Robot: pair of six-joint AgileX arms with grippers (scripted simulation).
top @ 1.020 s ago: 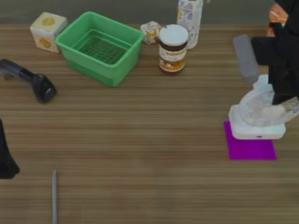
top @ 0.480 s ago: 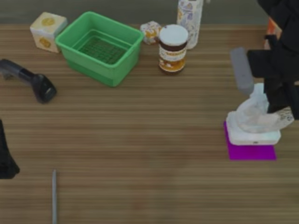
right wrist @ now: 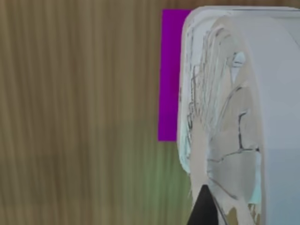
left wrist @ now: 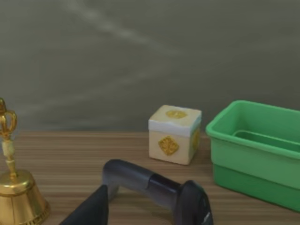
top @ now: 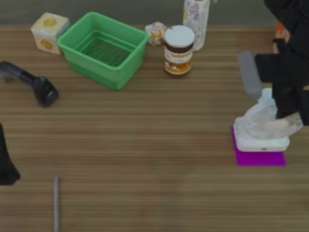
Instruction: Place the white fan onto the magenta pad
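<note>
The right gripper (top: pixel 282 104) is at the right side of the table, directly over the white fan (top: pixel 264 129). Its dark body covers the upper part of the fan in the top view, and in the right wrist view only one dark fingertip shows against the grille, so I cannot tell whether it grips the fan or has let go. The fan sits with its base over the far part of the magenta pad (top: pixel 259 158); a strip of pad shows on the near side and a sliver at the left edge. Whether the base touches the pad or hangs just above it cannot be made out.

The fan looks like light, stiff plastic. Its thin grille cage would likely flex or crack under a hard squeeze, so the motor housing or the neck above the base seems the safer place to hold. The smooth surface may be slippery.

The left gripper (top: pixel 7 166) is parked at the left edge of the table, mostly cut off from view. A grey bar (top: pixel 249 74) seen just behind the fan is part of the right arm
</note>
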